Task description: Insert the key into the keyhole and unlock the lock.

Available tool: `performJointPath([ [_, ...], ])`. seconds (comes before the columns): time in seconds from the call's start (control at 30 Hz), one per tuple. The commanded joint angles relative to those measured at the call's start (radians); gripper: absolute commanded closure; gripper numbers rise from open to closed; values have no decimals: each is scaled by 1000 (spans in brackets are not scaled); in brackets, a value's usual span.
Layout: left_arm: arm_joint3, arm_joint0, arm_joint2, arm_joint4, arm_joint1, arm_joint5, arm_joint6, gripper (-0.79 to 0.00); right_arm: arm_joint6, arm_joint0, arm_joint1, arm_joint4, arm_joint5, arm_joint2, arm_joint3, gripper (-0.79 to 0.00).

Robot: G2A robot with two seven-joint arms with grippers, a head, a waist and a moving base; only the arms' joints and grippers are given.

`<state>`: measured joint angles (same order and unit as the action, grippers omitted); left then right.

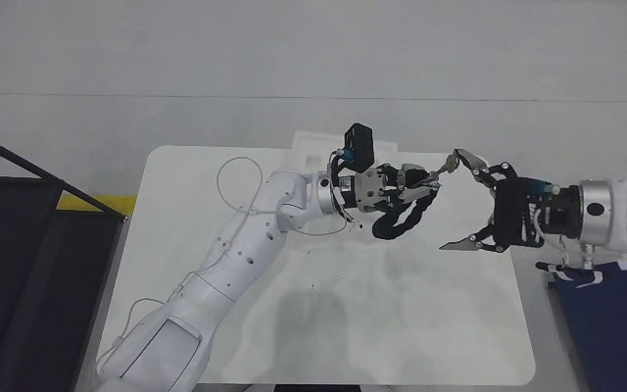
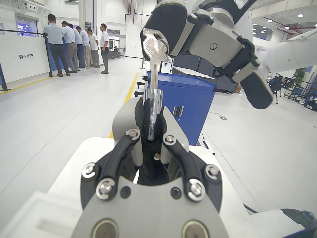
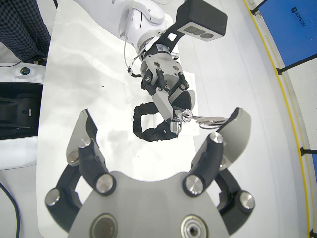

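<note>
Key blade sits in keyhole of chrome lock cylinder, head sticking out to the right. Lock's black sheathed cable loop hangs below. Left gripper jaws clamped on the cylinder, held above the white table, right of centre, toward far side. Right gripper jaws spread wide; one finger pad touches key head, the other is well apart.
</note>
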<state>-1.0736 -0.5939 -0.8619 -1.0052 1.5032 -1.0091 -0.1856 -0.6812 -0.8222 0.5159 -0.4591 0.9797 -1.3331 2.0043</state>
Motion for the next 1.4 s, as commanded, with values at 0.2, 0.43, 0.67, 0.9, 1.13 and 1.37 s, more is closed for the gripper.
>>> performJointPath([
  [0.2, 14, 5, 1, -7, 4, -3, -5, 0, 24, 42, 7, -87, 33, 26, -7, -785],
  [0.43, 19, 7, 1, -7, 8, 0, -8, 0, 23, 69, 8, -142, 33, 67, 11, -785],
  [0.67, 19, 3, -3, -7, 9, 0, -3, 0, 22, 96, 0, -165, 33, 102, 15, -785],
  [0.9, 11, -4, -14, -7, 8, 1, 7, 0, 22, 112, -16, -146, 33, 124, 5, -785],
  [1.13, -10, -4, -17, -2, -4, -3, 43, 0, 67, 119, -23, -92, 33, 107, -76, -785],
  [1.37, -46, 30, 30, 50, -43, -3, 115, 0, 116, 143, -35, -78, 33, 136, -77, -757],
])
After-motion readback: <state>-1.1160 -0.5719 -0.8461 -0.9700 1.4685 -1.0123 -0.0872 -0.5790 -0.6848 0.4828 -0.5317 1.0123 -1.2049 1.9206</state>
